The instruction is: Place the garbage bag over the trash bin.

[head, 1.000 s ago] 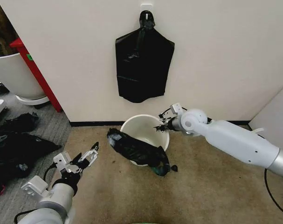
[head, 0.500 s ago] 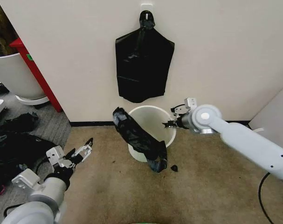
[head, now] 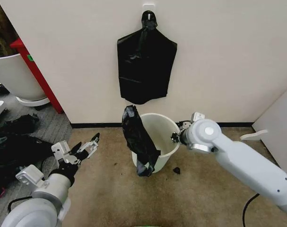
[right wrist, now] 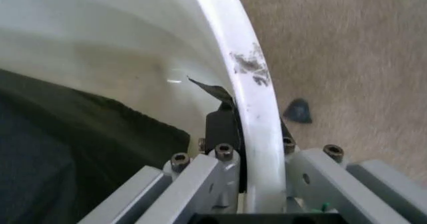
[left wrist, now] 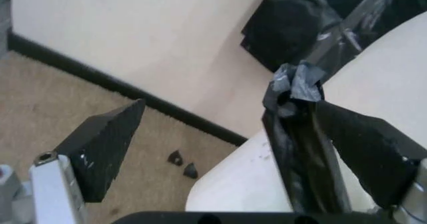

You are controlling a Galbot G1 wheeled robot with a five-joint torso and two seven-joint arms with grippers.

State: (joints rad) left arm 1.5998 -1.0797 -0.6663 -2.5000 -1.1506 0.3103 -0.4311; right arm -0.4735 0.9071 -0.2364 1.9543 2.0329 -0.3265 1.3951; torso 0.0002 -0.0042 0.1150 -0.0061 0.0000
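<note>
The robot's right arm reaches in from the lower right, bent at a round white joint. Its right hand (head: 175,137) is clamped on the rim of the trash bin (head: 166,130), one finger inside the wall and one outside. The left arm sits low at the lower left, forearm angled up, its left hand (head: 90,145) held in the air with fingers spread apart, gripping nothing.

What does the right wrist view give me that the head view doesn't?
Right wrist view alone: the right gripper shut on the trash bin rim, one finger inside the wall, one outside. Head view alone: the garbage bag draped as a bunched strip over the bin's left rim, mouth uncovered; the left gripper open, off the bag; another black bag hanging on the wall. Both: bin, bag, a black scrap on the carpet.
</note>
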